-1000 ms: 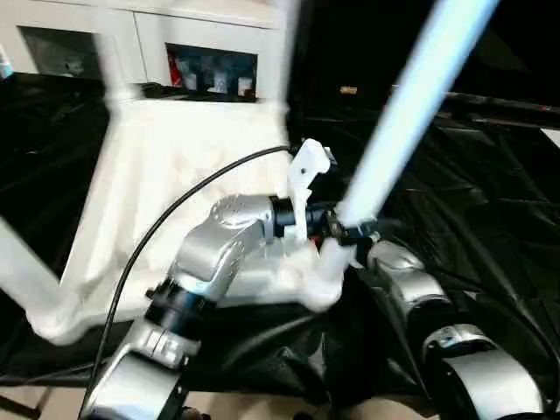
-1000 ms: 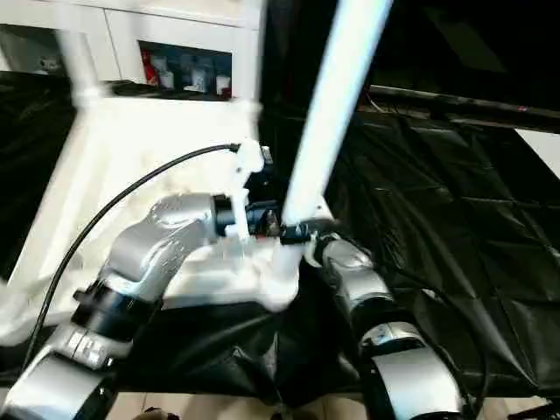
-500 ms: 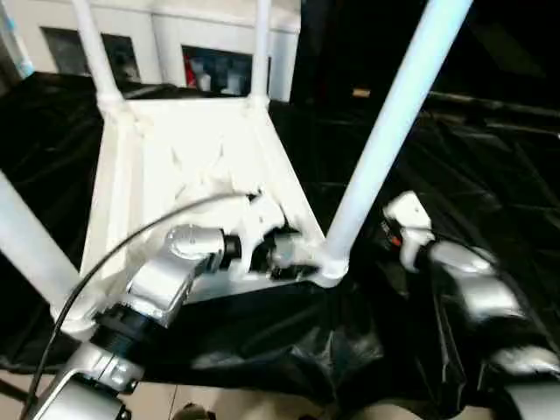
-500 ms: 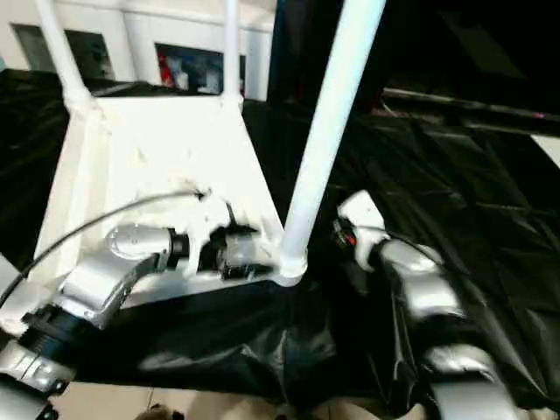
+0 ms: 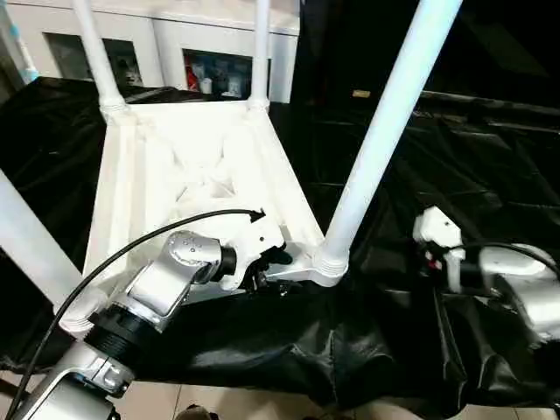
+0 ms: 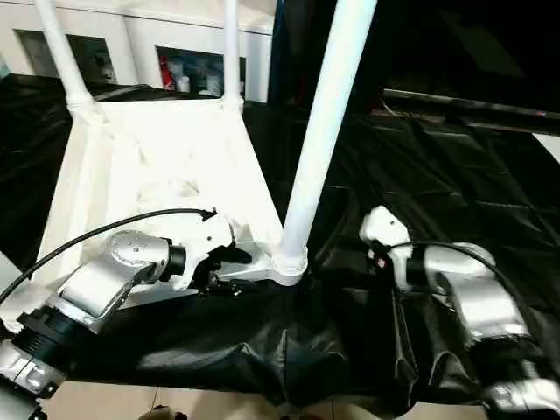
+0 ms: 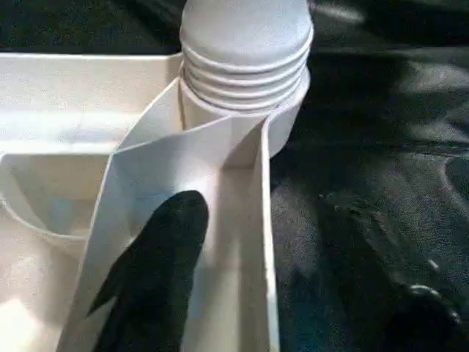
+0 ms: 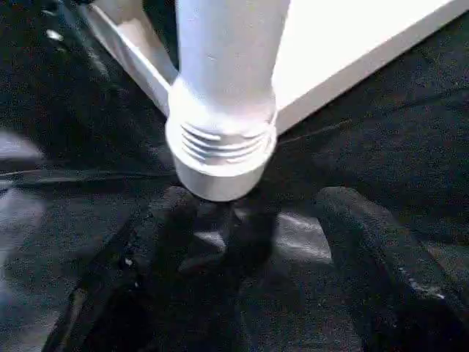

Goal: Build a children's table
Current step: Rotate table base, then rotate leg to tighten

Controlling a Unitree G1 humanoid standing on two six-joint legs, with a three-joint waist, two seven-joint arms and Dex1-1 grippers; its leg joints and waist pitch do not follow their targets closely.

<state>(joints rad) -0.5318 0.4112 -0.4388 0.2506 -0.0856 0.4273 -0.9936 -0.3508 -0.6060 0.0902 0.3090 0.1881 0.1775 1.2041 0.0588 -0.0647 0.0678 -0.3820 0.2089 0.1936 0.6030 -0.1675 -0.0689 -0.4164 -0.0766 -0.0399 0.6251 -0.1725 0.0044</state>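
The children's table lies upside down on the black cloth, its ribbed white tabletop (image 5: 175, 157) facing up. Legs stand in its corner sockets: the near right leg (image 5: 385, 122), two far legs (image 5: 96, 52) (image 5: 261, 44), and a near left leg (image 5: 26, 245). My left gripper (image 5: 276, 262) is at the near rim beside the right socket. It is open, one finger (image 7: 161, 271) inside the rim channel, the other outside over the cloth. My right gripper (image 5: 429, 258) hangs open to the right of that leg, clear of its threaded base (image 8: 220, 147).
Black cloth (image 5: 455, 157) covers the work surface and drapes over its near edge to the light floor (image 5: 219, 407). A white cabinet (image 5: 210, 44) stands behind the table. A black cable (image 5: 131, 249) arcs over my left forearm.
My right gripper has come away from the near right leg and drawn back to the right. My left gripper has dropped onto the tabletop's near rim, its fingers narrowing. The camera shifted.
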